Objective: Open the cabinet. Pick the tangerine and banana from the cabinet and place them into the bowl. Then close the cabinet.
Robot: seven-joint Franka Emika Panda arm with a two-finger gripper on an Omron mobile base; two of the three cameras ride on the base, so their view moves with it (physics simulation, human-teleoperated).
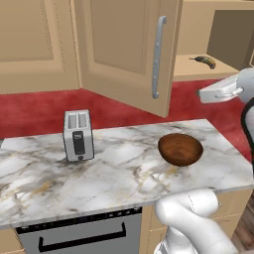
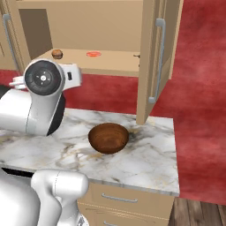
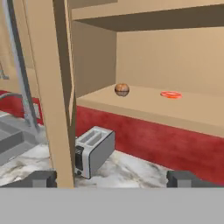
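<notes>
The cabinet (image 1: 124,49) stands open, both doors swung out; the right door (image 2: 152,62) reaches over the counter. On its shelf lie the small round orange-brown tangerine and, further right, the dark-tipped banana (image 1: 203,60). The dark reddish-brown bowl (image 1: 180,149) (image 2: 108,137) sits below on the marble counter, with nothing in it. My gripper (image 3: 113,179) is open and holds nothing. It hovers in front of the shelf opening, short of it, above the counter. In the left base view my white hand (image 1: 218,91) hangs above and right of the bowl.
A flat orange-red thing rests on the shelf right of the tangerine. A silver toaster (image 1: 78,135) (image 3: 94,151) stands on the counter (image 1: 124,173). The open left door's edge (image 3: 57,87) is close at the left of the hand view.
</notes>
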